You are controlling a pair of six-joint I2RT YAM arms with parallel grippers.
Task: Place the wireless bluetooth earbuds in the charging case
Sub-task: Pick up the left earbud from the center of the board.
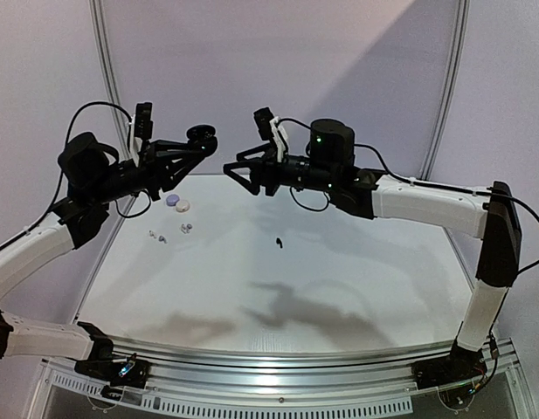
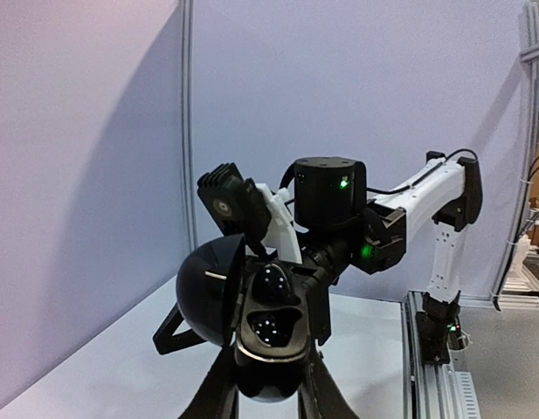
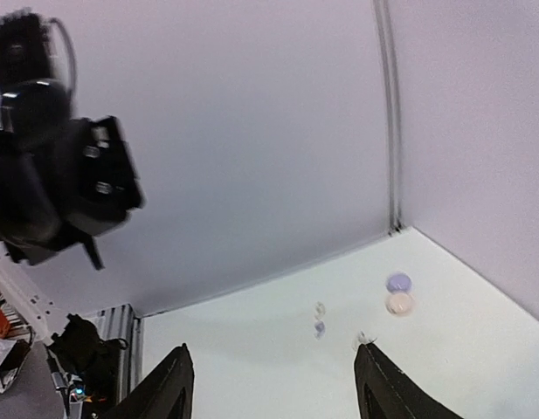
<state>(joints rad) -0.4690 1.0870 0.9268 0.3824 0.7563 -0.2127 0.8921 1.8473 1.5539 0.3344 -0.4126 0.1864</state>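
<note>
Robot's left gripper (image 1: 200, 140) was up in the air, and its two sides were pressed tight on a round black charging case (image 2: 269, 342). That case was open. Its lid (image 2: 206, 292) hung off to the left. Two little cups (image 2: 271, 327) showed in the bottom half, one above the other, each with tiny white dots inside. I could not tell if a bud sat in either cup. Any writing on the case was too small to read.

Down on the white table (image 1: 356, 288), near the far left corner, lay a lavender puck (image 1: 172, 200) with a white puck (image 1: 183, 206) just beside it. A bit closer to the arms lay a few tiny pale earbuds (image 1: 187, 228), all near each other. One black earbud (image 1: 277, 242) lay alone near the middle of the table, well apart from the pale ones and below the right gripper.

On the right, the right gripper (image 3: 273, 349) was up in the air too. It faced the case, near it but not touching. Its fingers (image 3: 169, 388) were spread wide, and nothing was between them. Small green lights (image 2: 343, 182) glowed on the right arm (image 1: 426, 201).
</note>
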